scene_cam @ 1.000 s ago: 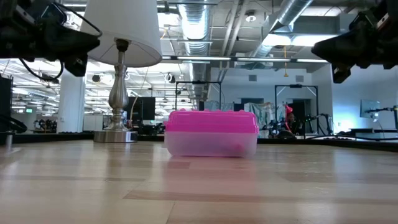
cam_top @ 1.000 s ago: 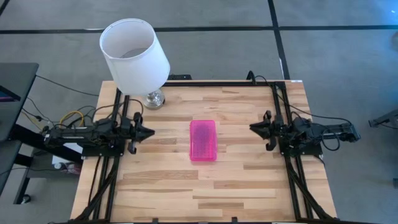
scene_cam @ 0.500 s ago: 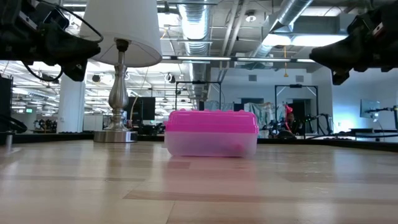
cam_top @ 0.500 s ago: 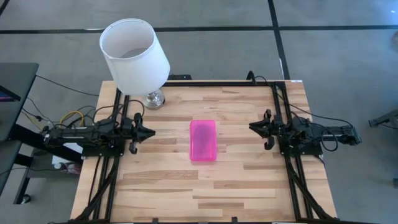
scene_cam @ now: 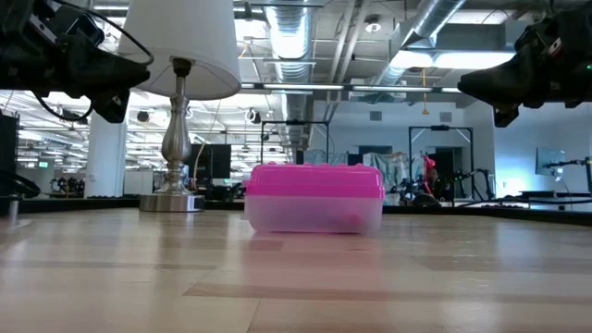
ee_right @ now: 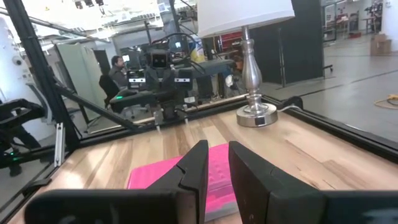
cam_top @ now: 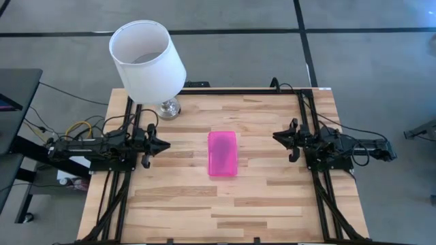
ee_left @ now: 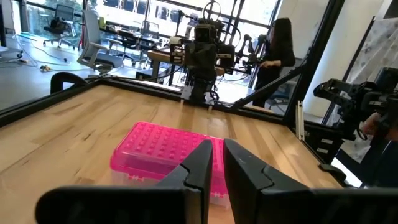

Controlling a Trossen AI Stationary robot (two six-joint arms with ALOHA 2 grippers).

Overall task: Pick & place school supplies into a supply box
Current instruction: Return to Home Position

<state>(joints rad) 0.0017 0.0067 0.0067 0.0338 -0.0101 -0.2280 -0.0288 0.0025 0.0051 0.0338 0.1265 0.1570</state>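
Observation:
The supply box (cam_top: 223, 153) lies flat on its clear base in the middle of the table, its pink lid closed; it also shows in the low view (scene_cam: 314, 196) and in both wrist views (ee_left: 165, 152) (ee_right: 155, 177). No loose pens, pencils, markers or scissors show anywhere on the table. My left gripper (cam_top: 165, 144) (ee_left: 217, 152) hovers above the table, left of the box and pointing at it, shut and holding nothing. My right gripper (cam_top: 275, 137) (ee_right: 217, 152) hovers to the box's right, facing it, also shut and holding nothing.
A table lamp with a white shade (cam_top: 146, 58) stands on its silver base (cam_top: 168, 107) near the far left corner. Black frame rails (cam_top: 306, 116) run along the table's sides. Bare wood lies around the box. People (ee_left: 280, 50) stand in the room beyond.

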